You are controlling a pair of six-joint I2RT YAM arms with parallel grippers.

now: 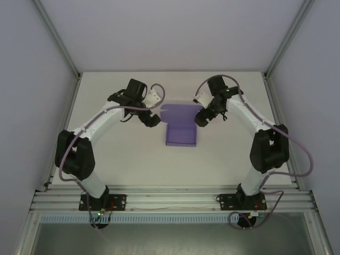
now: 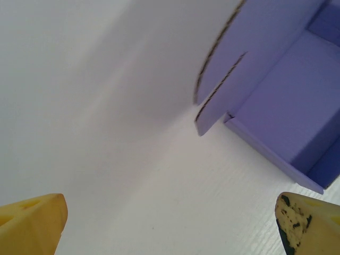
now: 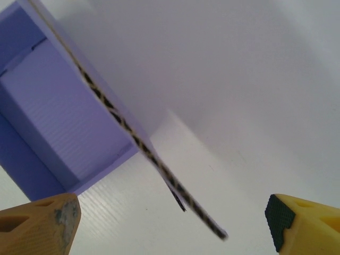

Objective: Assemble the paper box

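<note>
White table point(image 1: 133, 159) sits inside pale grey walls point(image 1: 32, 64). On the left, the left gripper point(image 1: 151, 120) hangs low, just left of the paper box point(image 1: 180, 135), not touching it. Its two yellow fingers point(image 2: 32, 226) are wide apart with bare table between them. The paper box is purple and sits in the middle of the table, between the two arms. It is a small shallow tray with its sides up, and its lid flap point(image 1: 180, 113) is open on the far side. On the right, the right gripper point(image 1: 202, 118) is at the far right corner of the lid flap. Its yellow fingers point(image 3: 37, 226) are apart too, and the thin edge of the flap runs down between them, touching neither finger.
</note>
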